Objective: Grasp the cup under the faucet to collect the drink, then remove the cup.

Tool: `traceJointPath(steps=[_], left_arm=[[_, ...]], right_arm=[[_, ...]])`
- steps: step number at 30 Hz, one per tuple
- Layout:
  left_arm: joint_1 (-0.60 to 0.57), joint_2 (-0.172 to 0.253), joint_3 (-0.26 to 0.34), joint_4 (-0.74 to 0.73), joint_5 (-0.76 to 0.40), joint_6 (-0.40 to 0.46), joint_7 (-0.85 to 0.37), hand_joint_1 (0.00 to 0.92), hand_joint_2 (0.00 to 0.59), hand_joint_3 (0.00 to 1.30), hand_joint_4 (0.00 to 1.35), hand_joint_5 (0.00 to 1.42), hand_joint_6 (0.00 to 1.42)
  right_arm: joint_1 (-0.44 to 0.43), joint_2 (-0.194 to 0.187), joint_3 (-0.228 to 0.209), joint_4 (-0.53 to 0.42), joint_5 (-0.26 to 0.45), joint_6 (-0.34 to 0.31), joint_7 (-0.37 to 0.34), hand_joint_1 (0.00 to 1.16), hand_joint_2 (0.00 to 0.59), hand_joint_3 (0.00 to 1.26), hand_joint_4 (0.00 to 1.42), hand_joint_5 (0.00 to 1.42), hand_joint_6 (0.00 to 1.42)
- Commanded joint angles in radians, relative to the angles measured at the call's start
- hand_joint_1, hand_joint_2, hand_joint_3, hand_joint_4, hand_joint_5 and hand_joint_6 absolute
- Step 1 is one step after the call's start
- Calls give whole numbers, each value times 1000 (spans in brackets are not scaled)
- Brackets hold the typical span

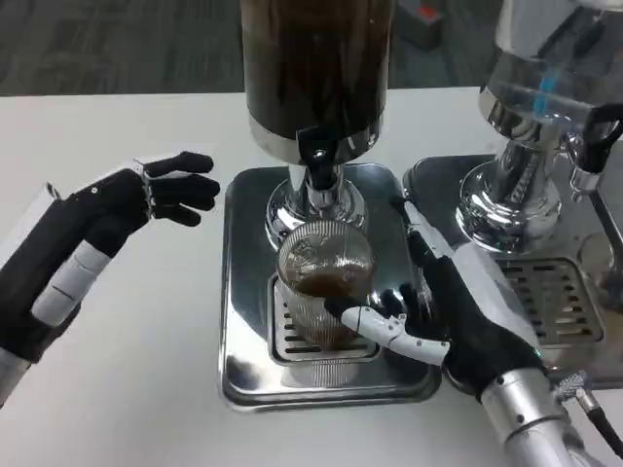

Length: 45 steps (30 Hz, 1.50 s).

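A clear ribbed glass cup [324,282] stands upright on the slotted grille of a shiny steel drip tray [243,292], directly below the black faucet [316,161] of a tall drink dispenser [316,68] whose clear tank holds dark liquid. A shallow layer of brown drink sits in the lower part of the cup. The dispenser's chrome foot rests at the back of the same tray, just behind the cup.

The right hand [443,311] is held on edge over the right side of the tray with its palm toward the cup. Its thumb curls across the front of the cup low down, and its dark fingers [417,238] reach up along the cup's right side, so the hand is open around the cup but not holding it while the cup's base is still on the grille. The silver forearm runs off toward the lower right corner.

The left hand [146,199] hovers over the white worktop [146,370] to the left of the tray, well apart from the cup. It grips nothing; its black fingers point toward the tray, loosely apart and slightly bent.

To the right stands a second drink dispenser [531,146] with a clear tank, chrome base and its own steel drip tray [555,302], just beside the first tray. Beyond the worktop edge a dark carpeted floor [117,44] is visible
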Motion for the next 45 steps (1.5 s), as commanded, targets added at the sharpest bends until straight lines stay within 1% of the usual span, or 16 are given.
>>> traceJointPath(steps=[1, 6, 10, 18, 20, 26, 28, 33, 37, 45], left_arm=[[8, 10, 4, 26, 16, -1, 8, 0, 126, 334, 356, 365, 448], [1, 10, -1, 58, 28, -5, 8, 0, 126, 338, 357, 365, 449], [-3, 9, -4, 73, 32, -7, 8, 0, 126, 342, 357, 365, 451], [-5, 8, -3, 94, 43, -7, 8, 0, 130, 349, 357, 367, 452], [-5, 8, -2, 97, 44, -6, 6, 0, 135, 357, 366, 375, 453], [-11, 10, -6, 105, 50, -7, 2, 0, 138, 369, 384, 381, 453], [-13, 11, -7, 106, 50, -6, 0, 0, 140, 370, 385, 381, 453], [-15, 18, -7, 106, 51, -4, -3, 0, 142, 373, 386, 381, 453], [-13, 26, -6, 105, 49, 0, -7, 0, 143, 375, 386, 393, 453], [-16, 42, -7, 104, 48, 7, -11, 0, 143, 393, 387, 397, 453]], right_arm=[[-8, -5, -1, 12, 16, -10, 6, 349, 102, 0, 0, 0, 80], [-7, -15, 0, 16, 32, -20, 9, 331, 106, 0, 0, 0, 80], [-8, -20, 1, 20, 40, -26, 14, 299, 86, 0, 0, 0, 80], [-16, -28, 4, 35, 43, -43, 17, 293, 80, 0, 0, 0, 80], [-19, -29, 4, 44, 45, -52, 14, 287, 67, 0, 0, 0, 80], [-39, -27, -14, 118, 85, -146, -9, 275, 69, 0, 0, 0, 80], [-54, -23, -23, 150, 104, -176, -11, 256, 74, 0, 0, 0, 82], [-74, -11, -43, 213, 136, -244, -29, 251, 75, 0, 0, 0, 103], [-81, -1, -53, 247, 154, -285, -38, 249, 75, 0, 0, 0, 116], [-108, 13, -59, 306, 189, -339, -32, 225, 64, 0, 0, 0, 136]])
